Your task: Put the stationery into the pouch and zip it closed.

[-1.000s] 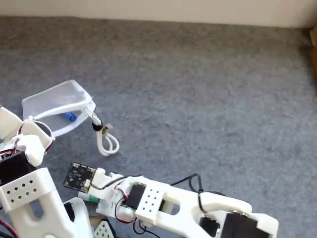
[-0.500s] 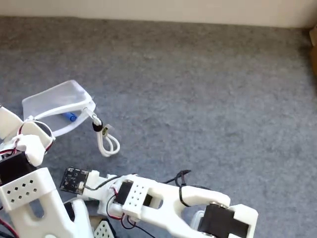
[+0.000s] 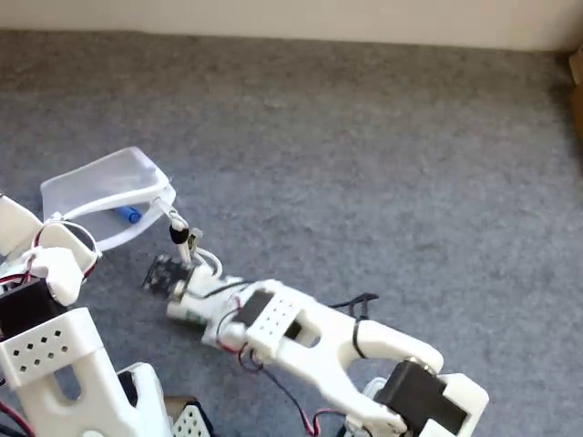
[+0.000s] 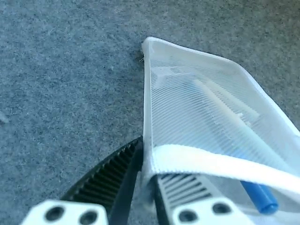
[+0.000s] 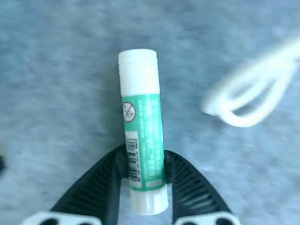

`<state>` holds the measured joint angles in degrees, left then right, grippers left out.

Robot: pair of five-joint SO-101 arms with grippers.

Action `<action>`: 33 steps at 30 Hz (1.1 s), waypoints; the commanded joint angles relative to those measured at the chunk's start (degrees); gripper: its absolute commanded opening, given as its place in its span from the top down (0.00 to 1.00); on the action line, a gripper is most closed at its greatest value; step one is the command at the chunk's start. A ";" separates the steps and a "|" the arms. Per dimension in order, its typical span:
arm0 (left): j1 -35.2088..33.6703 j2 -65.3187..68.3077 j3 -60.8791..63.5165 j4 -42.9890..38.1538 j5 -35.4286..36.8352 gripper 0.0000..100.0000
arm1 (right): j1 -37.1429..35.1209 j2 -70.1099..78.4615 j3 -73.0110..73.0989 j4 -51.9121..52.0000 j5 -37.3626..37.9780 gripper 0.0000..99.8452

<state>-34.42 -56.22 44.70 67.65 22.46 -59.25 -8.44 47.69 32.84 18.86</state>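
Observation:
A translucent white mesh pouch [image 3: 105, 196] lies at the left of the grey carpet with a blue-tipped pen [image 3: 128, 215] inside and a white cord loop [image 3: 202, 264] at its zipper end. My left gripper [image 4: 147, 183] is shut on the pouch's white zipper band [image 4: 206, 165], and the pen [image 4: 259, 196] shows through the mesh. My right gripper [image 5: 144, 174] is shut on a white and green glue stick [image 5: 141, 123], held close to the carpet beside the cord loop [image 5: 243, 99]. In the high view the glue stick [image 3: 186, 311] sits just below the pouch's cord.
Grey carpet [image 3: 383, 164] covers the whole surface, with open room to the right and back. A pale wall strip runs along the far edge. The left arm's white body [image 3: 46, 355] fills the front left corner.
The right arm has moved slightly down and toward the pouch, and its gripper has closed on the glue stick beside the cord loop. The left arm and pouch stay put.

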 commanded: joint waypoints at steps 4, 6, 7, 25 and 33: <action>-0.66 -0.48 -0.66 -1.41 0.44 0.99 | 12.70 0.48 -8.22 -2.42 2.90 0.98; -0.66 -0.48 -0.66 -1.41 0.44 0.99 | 16.04 3.91 -10.24 -4.79 2.90 0.98; -0.66 -0.48 -0.66 -1.41 0.44 0.99 | 17.45 5.93 -11.30 -5.85 2.90 0.98; -0.84 -0.48 -0.66 -1.41 0.44 0.99 | 32.13 22.02 -35.82 3.03 -9.49 0.98; -0.84 -0.48 -0.66 -1.41 0.35 0.99 | 34.07 32.48 -50.24 13.76 -13.27 0.98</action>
<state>-34.42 -56.22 44.70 67.65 22.46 -26.20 23.91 4.62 42.95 6.37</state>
